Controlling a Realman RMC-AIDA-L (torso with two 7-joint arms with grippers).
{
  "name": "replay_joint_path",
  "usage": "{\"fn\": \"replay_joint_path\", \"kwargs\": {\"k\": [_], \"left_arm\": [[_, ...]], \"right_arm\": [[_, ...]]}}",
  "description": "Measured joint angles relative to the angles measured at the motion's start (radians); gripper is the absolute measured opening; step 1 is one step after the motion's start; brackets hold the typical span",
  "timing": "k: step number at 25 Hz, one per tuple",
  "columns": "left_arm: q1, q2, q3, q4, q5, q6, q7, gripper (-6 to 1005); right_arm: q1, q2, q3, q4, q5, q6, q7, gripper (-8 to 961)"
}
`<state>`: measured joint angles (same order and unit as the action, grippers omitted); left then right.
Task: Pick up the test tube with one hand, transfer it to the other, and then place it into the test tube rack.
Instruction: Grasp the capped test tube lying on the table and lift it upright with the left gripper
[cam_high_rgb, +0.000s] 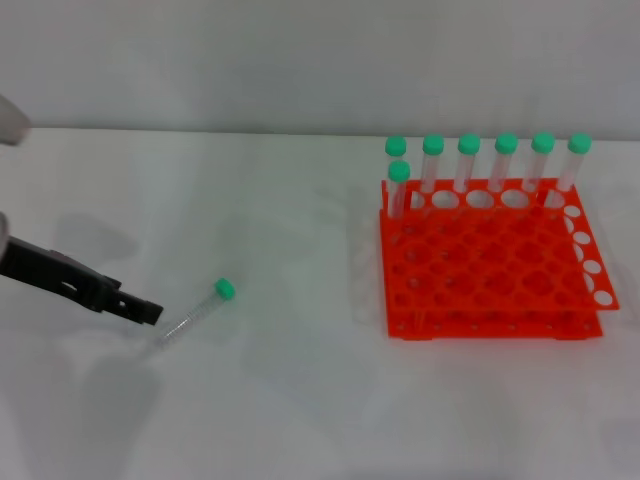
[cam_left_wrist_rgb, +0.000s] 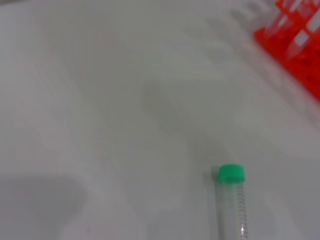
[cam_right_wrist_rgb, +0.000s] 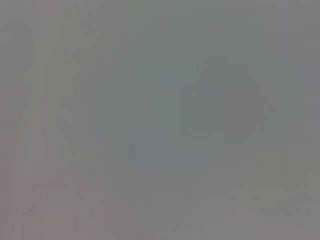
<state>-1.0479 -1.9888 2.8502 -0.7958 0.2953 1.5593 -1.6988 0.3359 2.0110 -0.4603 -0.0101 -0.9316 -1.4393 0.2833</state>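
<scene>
The left tool (cam_high_rgb: 150, 311) hangs low over the tabletop (cam_high_rgb: 280, 400), holding nothing; whether it is open I cannot tell. The test tube (cam_high_rgb: 198, 314) lies flat just ahead of its tip, green cap farthest. Light, stiff, slippery and round, it likely rolls; grip mid-barrel

White table (cam_high_rgb: 300, 400) carries tube (cam_high_rgb: 197, 313), rack (cam_high_rgb: 490, 265).

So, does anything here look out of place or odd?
One test tube lies on its side on the table, apart from the test tube rack, where seven others stand upright. The left gripper is near its tip. Nothing is spilled or broken.
</scene>
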Motion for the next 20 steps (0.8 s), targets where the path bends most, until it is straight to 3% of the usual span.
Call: {"fn": "replay_joint_path", "kwargs": {"k": [9, 17, 20], "left_arm": [[-0.051, -0.041, -0.001, 0.073, 0.12, -0.12, -0.036, 880], [-0.088, -0.047, -0.002, 0.123, 0.194, -0.159, -0.068, 873], [-0.104, -0.057, -0.002, 0.125, 0.232, -0.171, -0.087, 757]], "right_arm": [[0.002, 0.0, -0.001, 0.003, -0.001, 0.0, -0.001, 647], [0.005, 0.0, -0.001, 0.004, -0.001, 0.0, -0.001, 646], [0.005, 0.0, -0.001, 0.004, 0.001, 0.001, -0.001, 645]]}}
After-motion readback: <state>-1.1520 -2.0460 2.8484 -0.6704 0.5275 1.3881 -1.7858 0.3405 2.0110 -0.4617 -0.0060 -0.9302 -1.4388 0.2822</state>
